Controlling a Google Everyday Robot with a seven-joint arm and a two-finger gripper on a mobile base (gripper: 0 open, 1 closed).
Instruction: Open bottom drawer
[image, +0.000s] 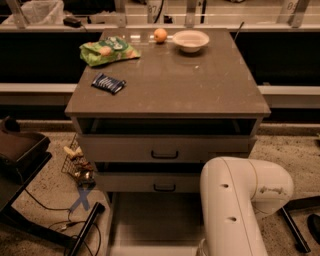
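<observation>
The bottom drawer (150, 220) stands pulled out toward me below the two drawer fronts above it. Its shallow grey tray shows, and its front lies at the lower edge of the view; its handle is out of view. The middle drawer (125, 182) and the top drawer (125, 148) each show a small black bar handle. My white arm (235, 210) fills the lower right and covers the right part of the drawers. My gripper is not in view, somewhere below the frame.
On the cabinet top (200, 85) lie a green snack bag (107, 50), a dark blue packet (108, 83), an orange (160, 35) and a white bowl (190, 40). A dark chair (20, 155), a wire basket (77, 162) and cables lie on the floor at left.
</observation>
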